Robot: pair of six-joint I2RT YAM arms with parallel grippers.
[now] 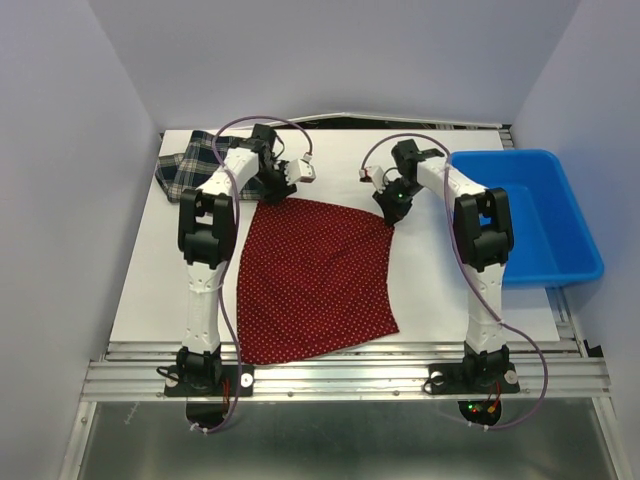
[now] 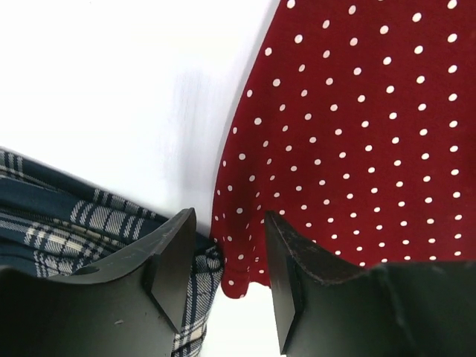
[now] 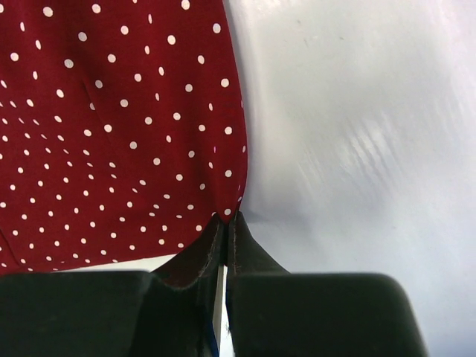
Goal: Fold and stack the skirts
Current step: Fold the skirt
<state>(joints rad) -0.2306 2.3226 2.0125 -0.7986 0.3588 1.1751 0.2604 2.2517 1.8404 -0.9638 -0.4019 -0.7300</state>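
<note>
Red skirt [image 1: 315, 275] is lying spread flat on the table [image 1: 150, 290], its far edge running from one pincer to the other and the rest trailing back toward the arm bases. Right pincer [image 3: 225, 222] is sitting closed, jaws pressed together on the far right corner. The cloth is running straight into the tips, so I'm reading it as a pinch on the red skirt. Left pincer [image 2: 229, 223] is hanging open at the far left corner, jaws apart, with the red hem lying in the gap below them. It is not gripping yet.

I'm judging both are going for the far corners so that edge can be lifted and carried over the near edge for a first fold. Plaid skirt [image 2: 67, 223] is lying bunched under and outboard of the left pincer, touching the red corner. I'm worrying the open jaws could catch plaid along with red. Blue bin [image 1: 530, 210] is sitting well off to the outer side of the right pincer, apart from the cloth.

Hard to make out:
- The closed right tips are hiding how much cloth is actually inside them.
- The left wrist view is cutting off most of the plaid, and the left arm is covering part of it from above.
- I can't tell whether the left jaws are touching the table.
</note>
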